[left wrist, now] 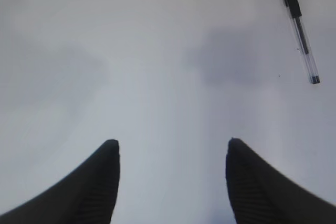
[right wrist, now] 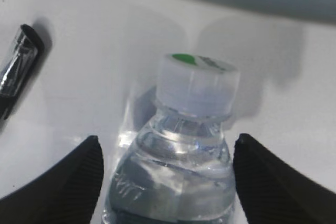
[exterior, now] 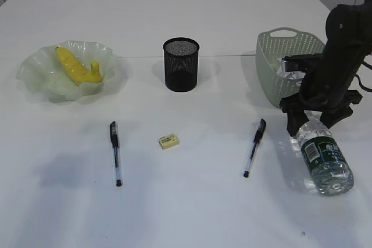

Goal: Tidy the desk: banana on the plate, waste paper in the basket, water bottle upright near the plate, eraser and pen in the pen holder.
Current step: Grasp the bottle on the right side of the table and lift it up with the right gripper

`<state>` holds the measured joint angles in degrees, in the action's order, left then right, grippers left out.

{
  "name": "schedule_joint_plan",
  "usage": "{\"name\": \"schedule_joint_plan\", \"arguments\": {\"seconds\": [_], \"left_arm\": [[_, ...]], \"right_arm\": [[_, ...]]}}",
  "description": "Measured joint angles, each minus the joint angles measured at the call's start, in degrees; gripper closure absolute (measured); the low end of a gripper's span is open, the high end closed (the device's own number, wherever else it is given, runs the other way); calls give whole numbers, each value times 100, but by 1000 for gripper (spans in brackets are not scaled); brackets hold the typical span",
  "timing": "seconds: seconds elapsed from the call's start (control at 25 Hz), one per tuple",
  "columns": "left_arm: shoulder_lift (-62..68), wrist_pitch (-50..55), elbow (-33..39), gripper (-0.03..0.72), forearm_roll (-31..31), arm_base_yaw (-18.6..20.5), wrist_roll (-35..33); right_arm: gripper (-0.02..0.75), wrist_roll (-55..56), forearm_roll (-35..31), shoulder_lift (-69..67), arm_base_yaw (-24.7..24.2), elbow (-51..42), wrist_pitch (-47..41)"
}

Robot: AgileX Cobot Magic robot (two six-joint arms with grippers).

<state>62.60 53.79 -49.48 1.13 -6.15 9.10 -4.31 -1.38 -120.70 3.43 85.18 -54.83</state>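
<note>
The clear water bottle lies on its side at the right, cap toward the basket. My right gripper is open and straddles the bottle's shoulder, with a gap at each finger. The banana lies on the wavy glass plate at the left. Between two pens sits the yellow eraser. The black mesh pen holder stands at the centre back. Pale crumpled waste paper shows in the green basket, partly behind my arm. My left gripper is open over bare table, a pen ahead to its right.
The white table has a seam running across behind the plate and pen holder. The basket stands just behind my right arm. One end of the right pen lies to the left of the bottle's cap.
</note>
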Motion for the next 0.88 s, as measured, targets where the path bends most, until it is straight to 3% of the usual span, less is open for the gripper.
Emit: {"name": "schedule_joint_plan", "arguments": {"seconds": [0.88], "left_arm": [[34,-39,0,245,-33,0,0]], "right_arm": [[154,75,80,-14,0,0,-176]]}}
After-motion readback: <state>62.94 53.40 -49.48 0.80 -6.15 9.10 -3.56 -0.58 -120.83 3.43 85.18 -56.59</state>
